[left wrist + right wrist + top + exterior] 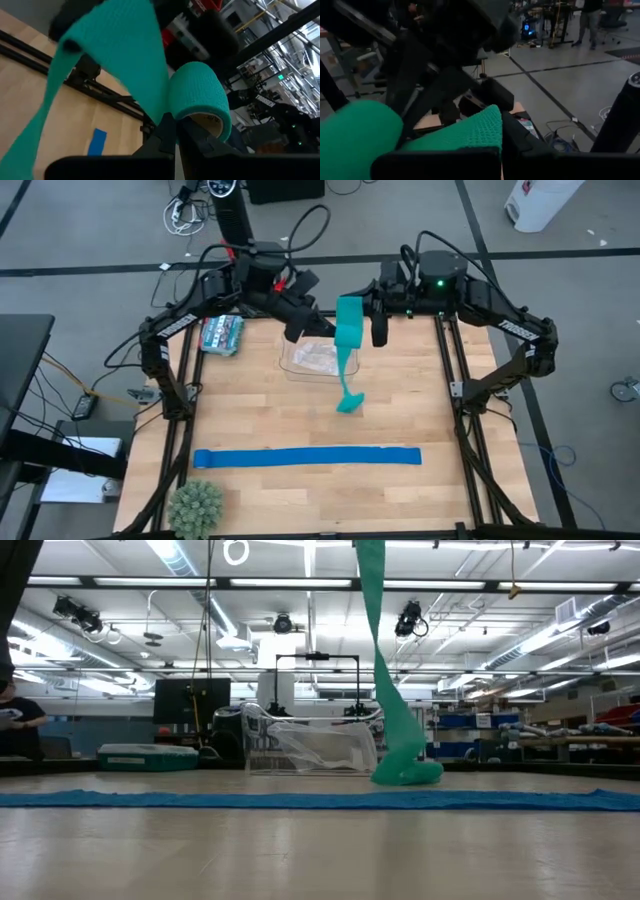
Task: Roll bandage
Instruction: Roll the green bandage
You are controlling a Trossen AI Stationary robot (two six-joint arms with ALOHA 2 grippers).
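Blue strip (320, 799) foremost; both grippers, left (300, 320) and right (375, 320), clamp the raised bandage (348, 345).

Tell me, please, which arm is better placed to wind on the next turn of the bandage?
Probably the left: its gripper is clamped on the bandage roll's edge, while the right gripper pinches the strip beside it.

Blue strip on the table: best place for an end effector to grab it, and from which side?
Take the blue strip at one short end, coming straight down from above. It lies flat and fully stretched across the table, so there is no raised fold in the middle; only an end gives an edge to pinch. The right-hand end looks clearest, probably within the right arm's reach.
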